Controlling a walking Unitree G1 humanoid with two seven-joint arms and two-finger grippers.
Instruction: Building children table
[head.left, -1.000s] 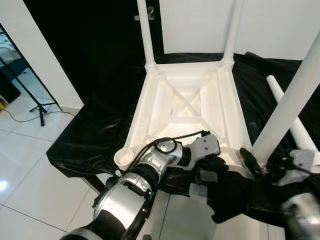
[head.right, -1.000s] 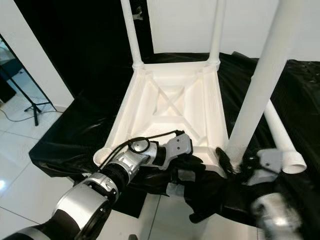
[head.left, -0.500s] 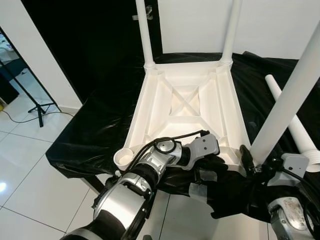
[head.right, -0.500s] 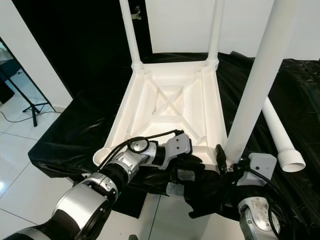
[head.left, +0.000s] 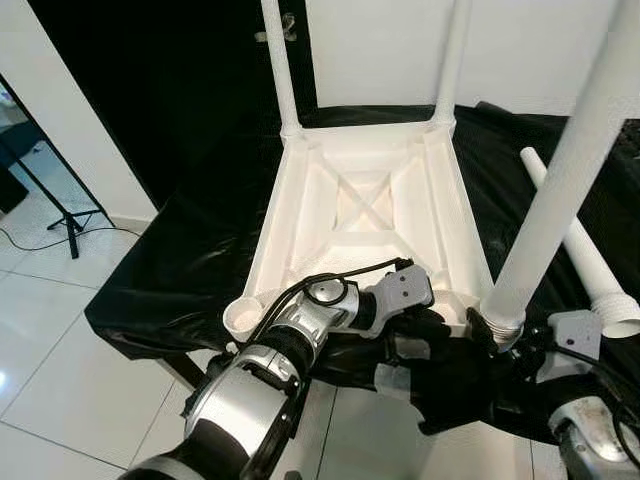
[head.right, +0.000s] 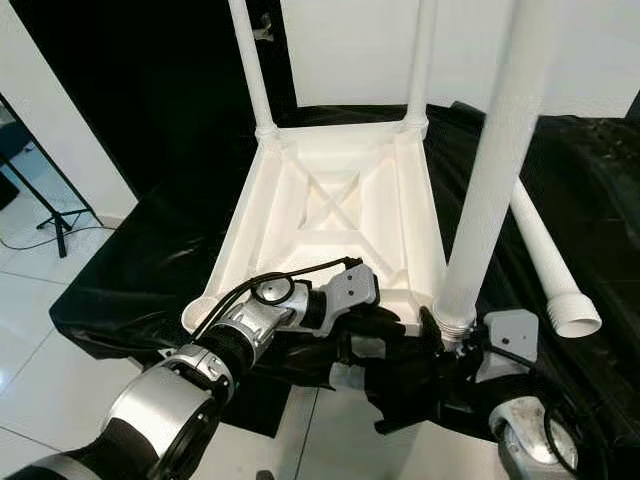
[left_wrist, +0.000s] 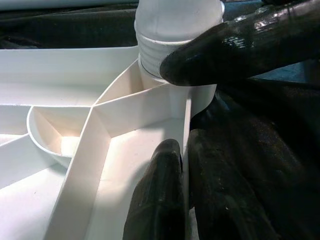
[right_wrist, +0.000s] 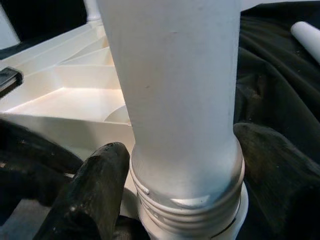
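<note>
I'm clamping right gripper (right_wrist: 180, 200) jaws on leg (head.left: 560, 190), top cut off, threads half in corner socket (left_wrist: 192, 97); left gripper (left_wrist: 182, 165) jaws pinching tabletop (head.left: 370, 215) rim

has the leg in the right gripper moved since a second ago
Yes. The leg held by the right gripper has swung from leaning toward upright, and its threaded end now sits at the table top's near right corner socket.
</note>
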